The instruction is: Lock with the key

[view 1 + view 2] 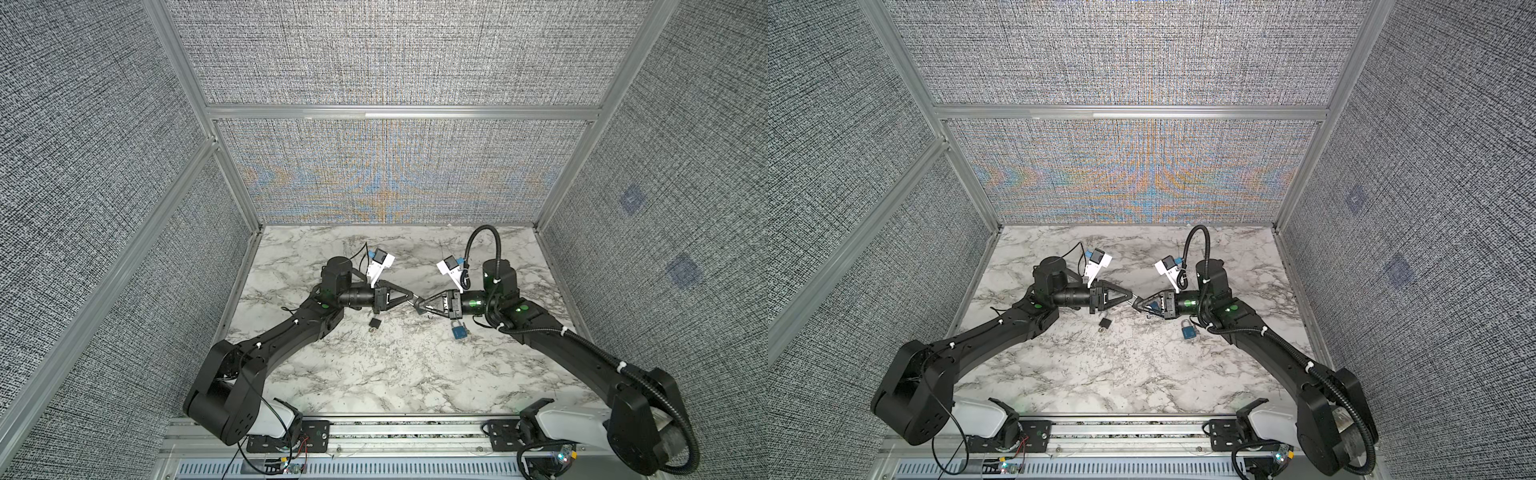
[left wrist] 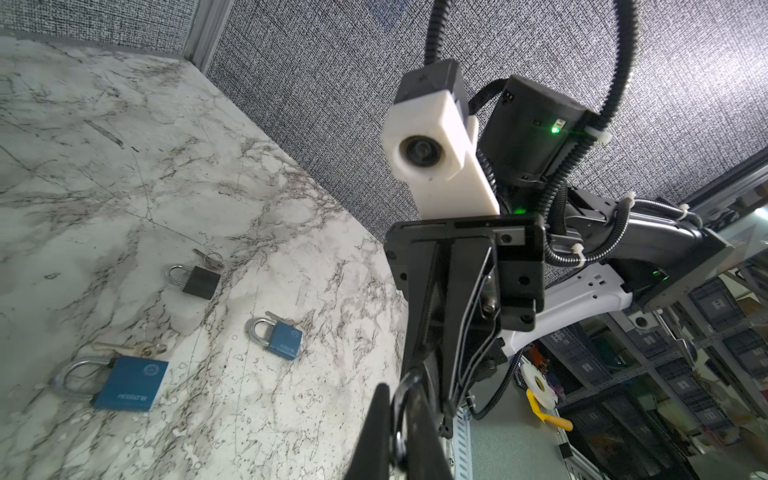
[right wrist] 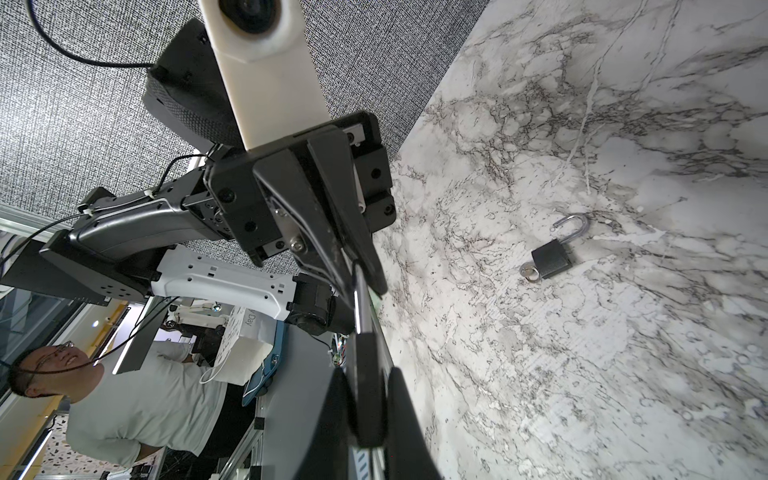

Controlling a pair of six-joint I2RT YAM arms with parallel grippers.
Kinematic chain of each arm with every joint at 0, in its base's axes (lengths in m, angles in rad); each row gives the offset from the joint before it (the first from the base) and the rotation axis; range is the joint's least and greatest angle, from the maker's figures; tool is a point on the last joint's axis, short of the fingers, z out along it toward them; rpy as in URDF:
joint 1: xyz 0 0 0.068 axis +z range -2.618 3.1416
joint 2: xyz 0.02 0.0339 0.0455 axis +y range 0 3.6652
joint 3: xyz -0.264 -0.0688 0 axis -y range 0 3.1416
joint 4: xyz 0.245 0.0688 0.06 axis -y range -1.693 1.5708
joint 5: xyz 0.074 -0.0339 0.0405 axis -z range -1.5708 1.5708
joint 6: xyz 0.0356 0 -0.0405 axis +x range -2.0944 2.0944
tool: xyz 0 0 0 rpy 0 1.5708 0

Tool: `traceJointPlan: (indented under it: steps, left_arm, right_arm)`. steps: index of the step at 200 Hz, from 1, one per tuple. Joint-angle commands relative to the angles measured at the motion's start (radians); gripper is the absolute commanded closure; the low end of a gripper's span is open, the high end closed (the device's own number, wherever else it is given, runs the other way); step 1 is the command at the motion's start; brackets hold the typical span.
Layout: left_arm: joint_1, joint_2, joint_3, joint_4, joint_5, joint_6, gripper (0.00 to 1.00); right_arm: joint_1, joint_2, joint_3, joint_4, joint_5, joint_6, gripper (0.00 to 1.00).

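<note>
The left arm extends over the white-and-grey marble worktop [image 1: 374, 374] toward the middle. Close beside its wrist, on the side nearer the robot's base, an open black padlock [image 1: 375, 323] lies flat on the marble. Its silver shackle is swung free, and a silver key on a ring [image 3: 528, 272] is at the foot of its body. Neither arm touches it.

The left hand [image 1: 412, 296] is closed. Its tips are pinched on the silver shackle [image 3: 358, 307] of what looks like a second, held black padlock [image 3: 365, 374], which is up in the air between the two arms. The right hand [image 1: 417, 306] meets the left tip to tip and is clamped on that lock's black body. Whether a key sits in it cannot be told.

Further right, near the right wrist, a small blue metal padlock [image 1: 458, 331] with its shackle shut lies on the worktop.

The left wrist view shows more locks lying on the right arm's side of the marble. One is another blue padlock [image 2: 131, 384] with a brass key [image 2: 124, 347] beside its shackle. The other is a closed black padlock [image 2: 201, 281] with keys at its shackle.
</note>
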Motion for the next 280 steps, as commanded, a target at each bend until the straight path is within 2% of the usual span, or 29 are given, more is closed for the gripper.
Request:
traceJointPlan:
  steps: [1,280]
  left_arm:
    - [-0.019,0.008,-0.009,-0.059,-0.004,0.005,1.0]
    - [-0.054,0.004,-0.051,0.012,-0.01,-0.047,1.0]
  right_arm:
    - [0.005,-0.006,0.006,0.202,-0.031,0.018,1.0]
    - [0.005,0.019,0.013,0.24,-0.01,0.027,1.0]
